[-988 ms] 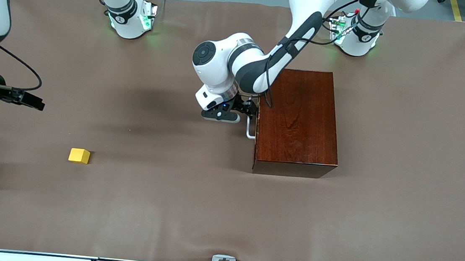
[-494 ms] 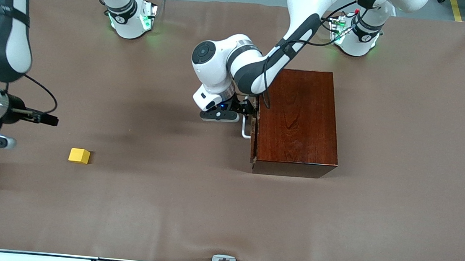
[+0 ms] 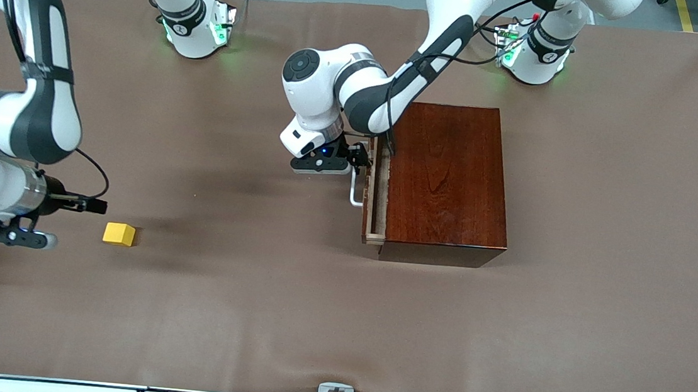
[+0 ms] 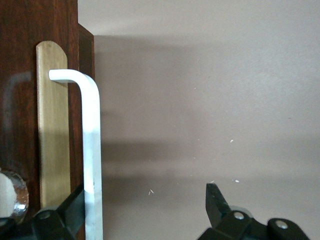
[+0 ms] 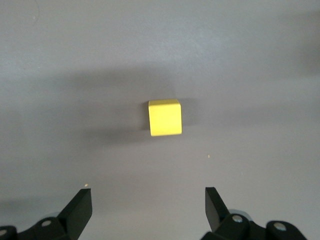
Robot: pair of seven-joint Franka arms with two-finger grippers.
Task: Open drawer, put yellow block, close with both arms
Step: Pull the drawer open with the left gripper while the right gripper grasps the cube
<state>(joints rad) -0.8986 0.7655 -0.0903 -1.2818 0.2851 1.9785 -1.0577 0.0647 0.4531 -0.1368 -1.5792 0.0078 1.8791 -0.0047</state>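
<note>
The dark red-brown wooden box (image 3: 448, 179) stands in the middle of the table. Its drawer (image 3: 377, 192) is pulled out a little and shows a strip of pale interior. My left gripper (image 3: 361, 159) is open at the white handle (image 3: 354, 193). In the left wrist view the handle (image 4: 92, 150) lies against one finger (image 4: 75, 205), which sits between the bar and the drawer front (image 4: 20, 100); the gripper (image 4: 145, 195) is open wide. The yellow block (image 3: 119, 234) lies on the table toward the right arm's end. My right gripper (image 3: 97, 205) is open and empty well above it. The right wrist view shows the block (image 5: 165, 117) ahead of the open gripper (image 5: 147, 197).
A brown cloth (image 3: 288, 317) covers the table. The arms' bases (image 3: 196, 28) stand along the edge farthest from the front camera.
The left gripper has moved toward the right arm's end with the handle, and the drawer has slid out a little. The right arm has swung down toward the yellow block.
</note>
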